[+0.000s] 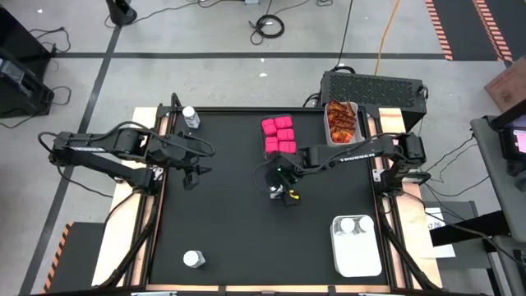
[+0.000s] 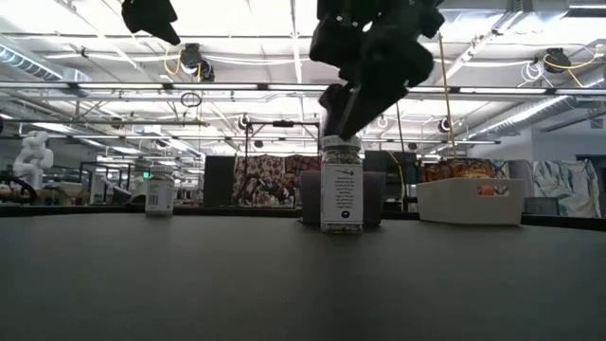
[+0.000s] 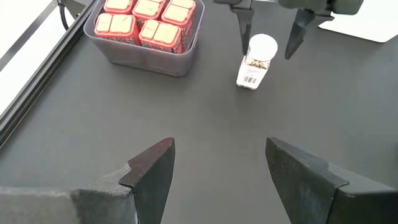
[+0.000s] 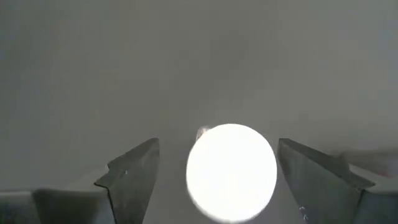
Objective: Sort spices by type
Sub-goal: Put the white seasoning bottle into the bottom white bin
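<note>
A: Three jars not binned yet, by my count. One under the right end effector (image 1: pixel 283 194), mid worktop (image 1: pixel 230 214), upright, fingers spread either side of the jar (image 3: pixel 255 61), not touching, so released.

B: Other two?

A: Jar far left (image 1: pixel 191 117) by the worktop's far edge, jar near left (image 1: pixel 193 259) by the near edge. Both standing alone.

B: What's done?

A: Pink packs (image 1: pixel 279 136), six, all in a clear tub far-centre. Orange-red sachets (image 1: pixel 342 122) in a tray far right, can't count, piled. White bin (image 1: pixel 357 247) near right holds two jars w/ white lids.

B: So 5 jars total, 2 sorted, 3 left?

A: Yep, I'd judge well over halfway; only jars remain.

B: Left arm?

A: Left end effector (image 1: pixel 191 177) waits at the left edge, fingers apart, holding nothing.
</note>
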You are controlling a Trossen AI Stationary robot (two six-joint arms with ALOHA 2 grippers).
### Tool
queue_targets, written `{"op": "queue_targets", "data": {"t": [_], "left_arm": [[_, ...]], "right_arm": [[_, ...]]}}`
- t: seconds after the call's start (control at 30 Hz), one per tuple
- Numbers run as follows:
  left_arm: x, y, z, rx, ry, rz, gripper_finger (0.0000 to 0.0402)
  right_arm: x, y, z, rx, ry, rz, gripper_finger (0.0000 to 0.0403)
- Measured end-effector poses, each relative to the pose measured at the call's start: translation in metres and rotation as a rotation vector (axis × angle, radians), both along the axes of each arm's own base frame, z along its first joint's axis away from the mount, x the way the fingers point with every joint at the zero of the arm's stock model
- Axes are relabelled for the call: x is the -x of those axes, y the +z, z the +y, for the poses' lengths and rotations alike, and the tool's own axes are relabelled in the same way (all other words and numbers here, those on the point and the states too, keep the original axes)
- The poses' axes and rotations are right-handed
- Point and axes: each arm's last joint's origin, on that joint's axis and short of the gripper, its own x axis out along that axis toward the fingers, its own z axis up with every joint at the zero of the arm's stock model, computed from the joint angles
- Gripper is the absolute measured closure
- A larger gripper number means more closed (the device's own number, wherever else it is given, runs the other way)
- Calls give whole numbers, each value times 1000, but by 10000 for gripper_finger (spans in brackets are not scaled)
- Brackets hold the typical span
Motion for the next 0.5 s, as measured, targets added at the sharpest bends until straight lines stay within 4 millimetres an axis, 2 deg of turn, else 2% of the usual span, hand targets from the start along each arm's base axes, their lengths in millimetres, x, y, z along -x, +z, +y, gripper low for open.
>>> {"op": "queue_targets", "data": {"t": [0.5], "left_arm": [[0,0,0,-3,-3,-2,149]], "right_arm": [[-2,-1,-2,19,-71,1,83]]}}
